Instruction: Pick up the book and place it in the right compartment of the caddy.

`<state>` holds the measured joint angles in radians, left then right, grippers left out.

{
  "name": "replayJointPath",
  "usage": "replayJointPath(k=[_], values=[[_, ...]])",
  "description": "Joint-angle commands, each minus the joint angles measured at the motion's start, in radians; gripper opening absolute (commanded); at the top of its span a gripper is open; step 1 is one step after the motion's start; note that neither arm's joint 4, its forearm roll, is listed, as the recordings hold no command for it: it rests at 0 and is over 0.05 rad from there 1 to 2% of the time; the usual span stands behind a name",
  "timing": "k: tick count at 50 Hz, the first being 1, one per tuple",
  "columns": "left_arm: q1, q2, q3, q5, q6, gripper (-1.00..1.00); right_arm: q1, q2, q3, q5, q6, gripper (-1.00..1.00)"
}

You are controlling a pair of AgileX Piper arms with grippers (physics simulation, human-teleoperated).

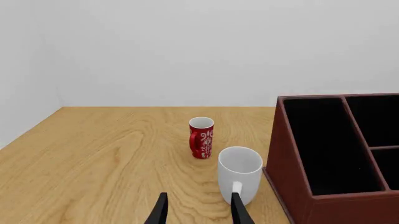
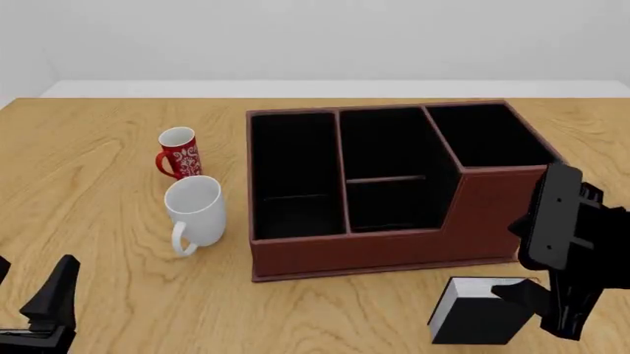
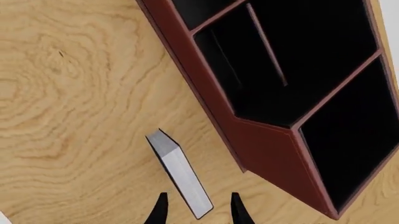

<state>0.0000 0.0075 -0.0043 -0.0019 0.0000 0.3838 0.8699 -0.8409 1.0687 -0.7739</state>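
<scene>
The black book (image 2: 477, 318) with white page edges sits on the table just in front of the caddy's (image 2: 394, 247) right end. In the right wrist view its pale page edge (image 3: 181, 175) runs between my fingertips. My right gripper (image 2: 521, 301) is open around the book's right end, its fingers (image 3: 236, 209) standing a little off each side. The right compartment (image 2: 487, 136), tall-walled and black-lined, holds nothing. My left gripper (image 1: 198, 212) is open and holds nothing, low at the table's front left (image 2: 29, 284).
A white mug (image 2: 196, 210) and a red patterned mug (image 2: 179, 153) stand left of the caddy. In the left wrist view the white mug (image 1: 239, 173) is just beyond my right finger and the red mug (image 1: 201, 136) is farther off.
</scene>
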Motion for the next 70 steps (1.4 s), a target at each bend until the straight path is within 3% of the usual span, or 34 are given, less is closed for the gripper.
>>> replayJointPath(k=[1, 9, 35, 36, 70], values=[[0.000, 0.000, 0.000, 0.000, 0.000, 1.00, -0.002, 0.030, 0.019, -0.002, 0.009, 1.00], [0.000, 0.000, 0.000, 0.000, 0.000, 1.00, -0.017, 0.049, 0.041, -0.015, -0.005, 1.00], [0.000, 0.000, 0.000, 0.000, 0.000, 1.00, 0.009, 0.119, 0.065, -0.030, 0.035, 1.00], [0.000, 0.000, 0.000, 0.000, 0.000, 1.00, -0.005, 0.122, 0.069, -0.031, 0.015, 1.00], [0.000, 0.000, 0.000, 0.000, 0.000, 1.00, -0.014, 0.212, 0.064, -0.046, -0.003, 1.00]])
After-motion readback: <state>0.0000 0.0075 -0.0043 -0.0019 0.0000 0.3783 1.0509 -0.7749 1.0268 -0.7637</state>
